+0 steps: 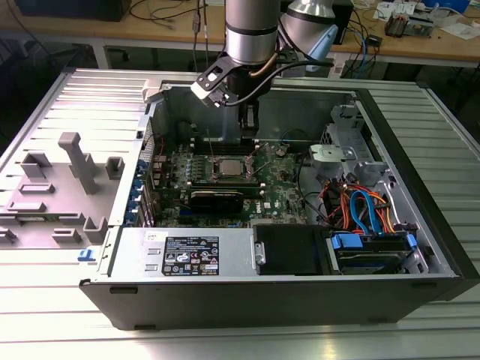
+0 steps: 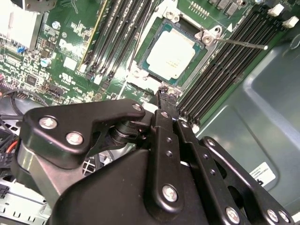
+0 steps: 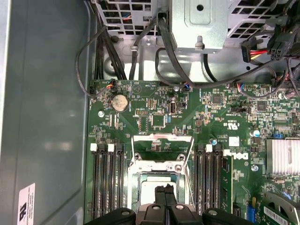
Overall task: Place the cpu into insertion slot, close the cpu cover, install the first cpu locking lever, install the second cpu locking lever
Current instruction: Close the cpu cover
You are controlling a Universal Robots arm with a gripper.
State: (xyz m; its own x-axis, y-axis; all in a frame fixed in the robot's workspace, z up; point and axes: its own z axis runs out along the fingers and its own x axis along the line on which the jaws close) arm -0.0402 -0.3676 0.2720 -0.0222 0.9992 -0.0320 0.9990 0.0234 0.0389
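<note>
The cpu (image 2: pixel 172 55) lies flat in the insertion slot (image 2: pixel 139 73), silvery-grey top up, its green edge showing all round. In the first wrist view the cpu (image 3: pixel 149 190) sits partly behind my fingertips (image 3: pixel 161 189). The cpu cover (image 3: pixel 161 138) stands open, tilted up off the slot. A thin locking lever (image 2: pixel 241 43) sticks out free beside the slot, and a second wire lever (image 3: pixel 191 183) runs along its side. My gripper (image 2: pixel 164 91) hovers just above the cpu's edge, shut with nothing in it. In the exterior view the gripper (image 1: pixel 250 135) hangs over the slot (image 1: pixel 229 166).
Long black memory slots (image 2: pixel 225 65) flank the socket on both sides. A black card (image 1: pixel 216 199) lies in front of it. A drive cage with orange and blue cables (image 1: pixel 360 210) fills the exterior view's right. Grey fixtures (image 1: pixel 75 165) stand outside the case (image 1: pixel 247 300).
</note>
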